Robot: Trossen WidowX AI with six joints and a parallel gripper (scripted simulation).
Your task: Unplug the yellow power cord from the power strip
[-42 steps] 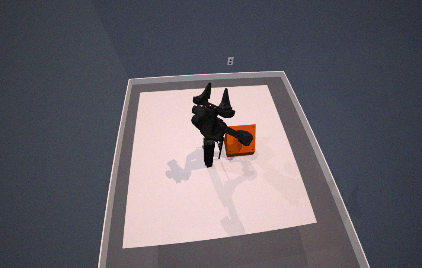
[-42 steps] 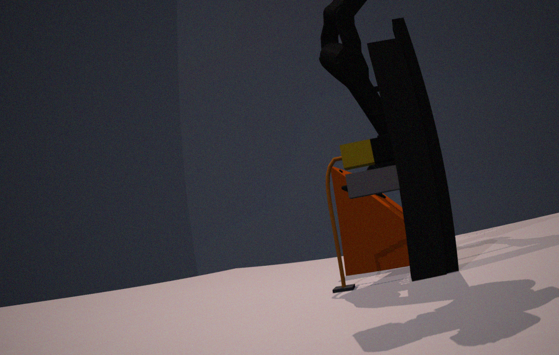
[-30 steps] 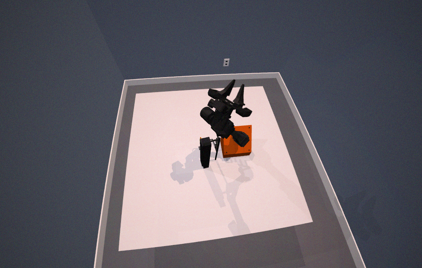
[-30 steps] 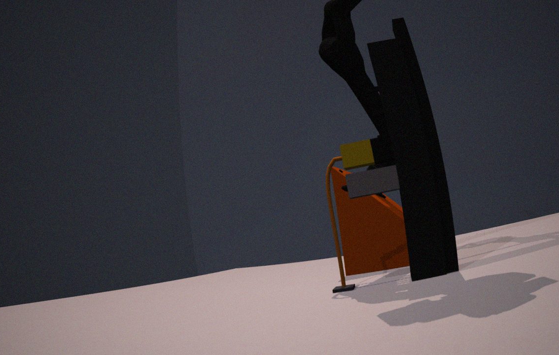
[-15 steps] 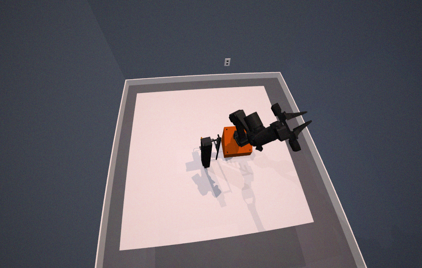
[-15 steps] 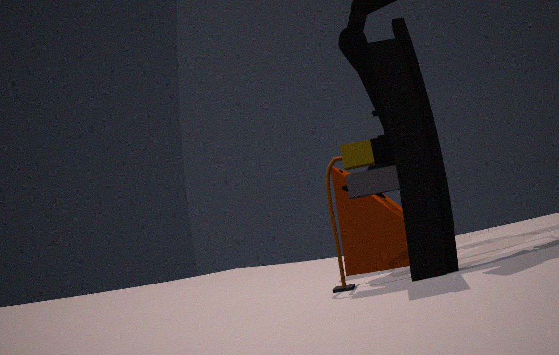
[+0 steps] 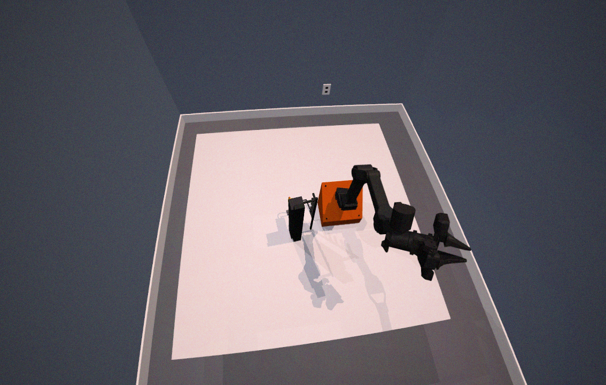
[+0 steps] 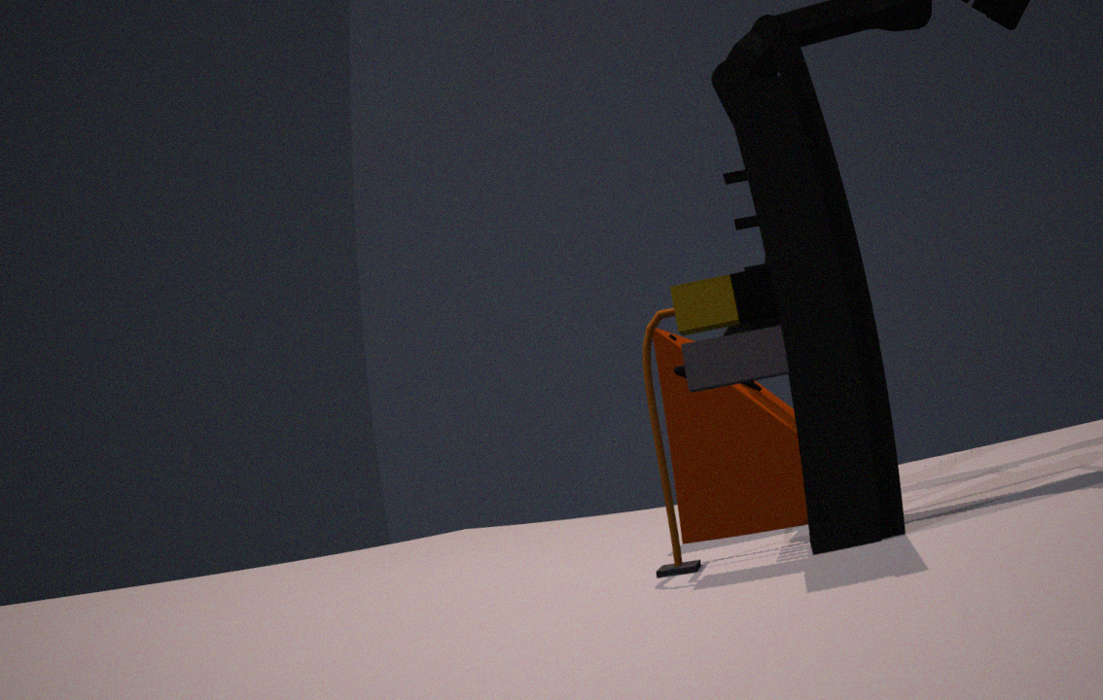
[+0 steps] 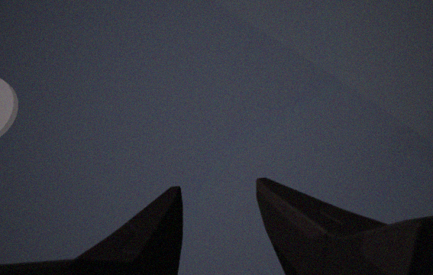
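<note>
The gripper (image 7: 463,253) hung at about 4 o'clock from the orange base (image 7: 341,203), over the mat's (image 7: 248,287) right edge, its fingers partly spread with nothing between them. The strip (image 7: 295,217) stood upright at 9 o'clock from the base, well apart from the gripper. The yellow plug (image 8: 703,304) sat in the strip (image 8: 834,348), above a grey plug (image 8: 733,358). The cord (image 8: 659,435) dropped to the mat. A wall outlet (image 7: 326,89) lay at 12 o'clock.
</note>
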